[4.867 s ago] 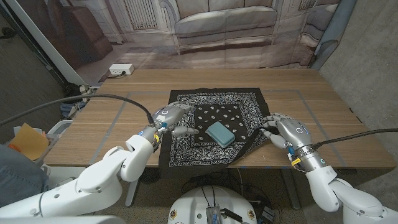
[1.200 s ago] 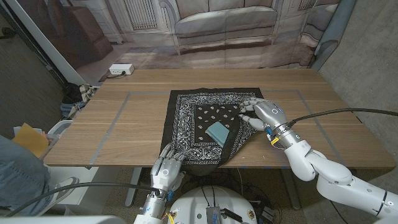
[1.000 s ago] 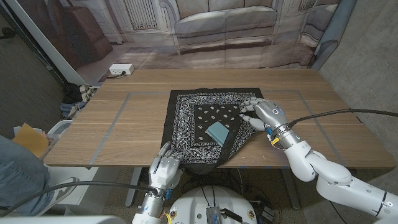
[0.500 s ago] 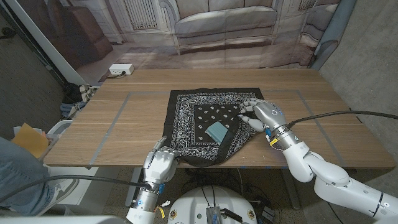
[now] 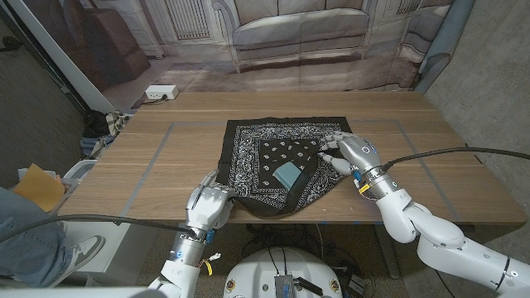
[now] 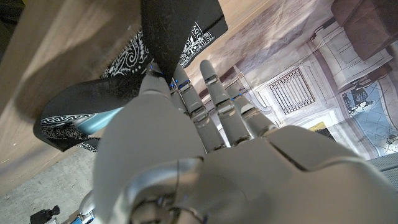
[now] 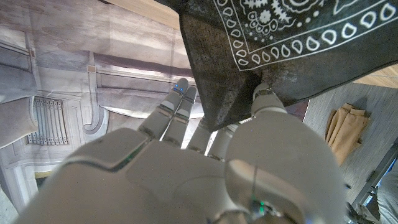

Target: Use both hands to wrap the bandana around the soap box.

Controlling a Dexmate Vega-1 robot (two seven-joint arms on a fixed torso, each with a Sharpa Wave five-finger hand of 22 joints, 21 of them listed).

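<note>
The black paisley bandana [image 5: 248, 153] lies spread on the middle of the wooden table. Its right part is folded over toward the centre. The teal soap box [image 5: 287, 175] sits on it, half tucked under that fold. My right hand [image 5: 349, 154] holds the folded cloth just right of the box. In the right wrist view the bandana [image 7: 292, 37] is pinched between the thumb and fingers of that hand [image 7: 186, 168]. My left hand [image 5: 209, 204] is at the table's front edge by the bandana's front left corner. In the left wrist view its fingers [image 6: 205, 93] are closed on that corner of the cloth.
Grey tape lines [image 5: 153, 170] mark a rectangle on the table. A white power strip [image 5: 161, 93] lies on the table at its far left corner. A person's leg [image 5: 21, 236] and an orange paper bag [image 5: 37, 184] are at the left, off the table.
My left hand has come down from over the bandana's left side to the bandana's front left corner. My right hand keeps holding the fold and has brought it in over the box.
</note>
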